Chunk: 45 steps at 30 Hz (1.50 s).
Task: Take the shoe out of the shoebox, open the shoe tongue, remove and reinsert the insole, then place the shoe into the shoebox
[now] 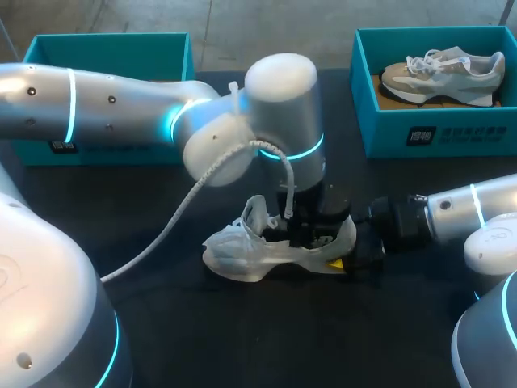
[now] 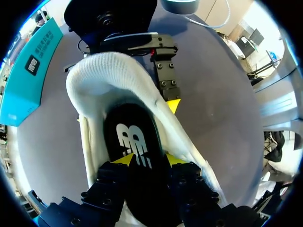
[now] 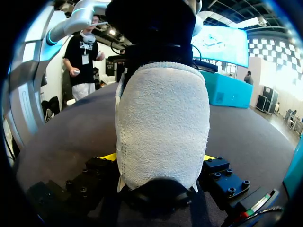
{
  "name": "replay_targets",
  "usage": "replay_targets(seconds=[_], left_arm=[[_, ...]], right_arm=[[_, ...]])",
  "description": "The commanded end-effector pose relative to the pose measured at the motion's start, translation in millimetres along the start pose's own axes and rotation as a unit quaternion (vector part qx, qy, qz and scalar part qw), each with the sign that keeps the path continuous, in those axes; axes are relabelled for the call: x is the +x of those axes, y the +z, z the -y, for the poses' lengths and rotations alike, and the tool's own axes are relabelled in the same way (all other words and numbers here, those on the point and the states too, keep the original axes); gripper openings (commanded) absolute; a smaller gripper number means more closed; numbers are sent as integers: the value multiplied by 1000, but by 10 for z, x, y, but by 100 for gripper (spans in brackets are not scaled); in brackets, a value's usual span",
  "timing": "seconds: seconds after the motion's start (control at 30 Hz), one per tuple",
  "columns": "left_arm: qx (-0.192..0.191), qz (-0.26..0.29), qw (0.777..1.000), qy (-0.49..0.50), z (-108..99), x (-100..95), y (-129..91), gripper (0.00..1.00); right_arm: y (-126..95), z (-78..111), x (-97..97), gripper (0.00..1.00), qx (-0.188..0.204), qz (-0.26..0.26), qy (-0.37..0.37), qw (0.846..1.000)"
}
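Likely light, soft shoe (image 1: 242, 252): right tool (image 3: 158, 157) clamps its stiffer heel (image 3: 161, 113); left tool (image 2: 147, 160) pinches the pliant insole (image 2: 135, 135).

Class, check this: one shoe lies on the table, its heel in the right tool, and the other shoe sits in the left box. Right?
No: the head view shows the other shoe in the right box. The rest holds: first shoe on the table, heel in the right tool.
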<state>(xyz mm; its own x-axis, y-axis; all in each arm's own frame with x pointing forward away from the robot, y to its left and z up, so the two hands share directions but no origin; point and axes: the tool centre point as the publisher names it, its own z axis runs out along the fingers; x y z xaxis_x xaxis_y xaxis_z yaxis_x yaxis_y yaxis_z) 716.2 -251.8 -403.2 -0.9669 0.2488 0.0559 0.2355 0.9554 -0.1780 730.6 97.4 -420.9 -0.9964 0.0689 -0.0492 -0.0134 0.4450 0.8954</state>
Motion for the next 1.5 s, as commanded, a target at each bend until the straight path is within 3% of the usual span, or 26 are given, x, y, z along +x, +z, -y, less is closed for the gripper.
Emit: replay_targets(seconds=[0.03, 0.3, 0.37, 0.4, 0.47, 0.67, 0.93, 1.5], left_arm=[[3, 18, 1000, -2, -39, 67, 89, 39], [1, 22, 1000, -4, -60, 29, 232, 31], [2, 23, 1000, -7, -63, 21, 245, 22], [3, 23, 1000, -7, -63, 18, 249, 11], [4, 23, 1000, -7, -63, 15, 255, 0], [4, 14, 1000, -4, -73, 27, 234, 0], [35, -12, 999, 0, -109, 76, -7, 0], [62, -51, 997, -1, -112, 152, -438, 0]], right_arm=[[-4, -7, 1, 0, 1, 1, 0, 1000], [-4, -7, 1, 0, 1, 1, 0, 1000], [-4, -7, 1, 0, 1, 1, 0, 1000], [-4, -7, 1, 0, 1, 1, 0, 1000], [-4, -7, 1, 0, 1, 1, 0, 1000], [-4, -7, 1, 0, 1, 1, 0, 1000], [-4, -7, 1, 0, 1, 1, 0, 1000], [-4, -7, 1, 0, 1, 1, 0, 1000]])
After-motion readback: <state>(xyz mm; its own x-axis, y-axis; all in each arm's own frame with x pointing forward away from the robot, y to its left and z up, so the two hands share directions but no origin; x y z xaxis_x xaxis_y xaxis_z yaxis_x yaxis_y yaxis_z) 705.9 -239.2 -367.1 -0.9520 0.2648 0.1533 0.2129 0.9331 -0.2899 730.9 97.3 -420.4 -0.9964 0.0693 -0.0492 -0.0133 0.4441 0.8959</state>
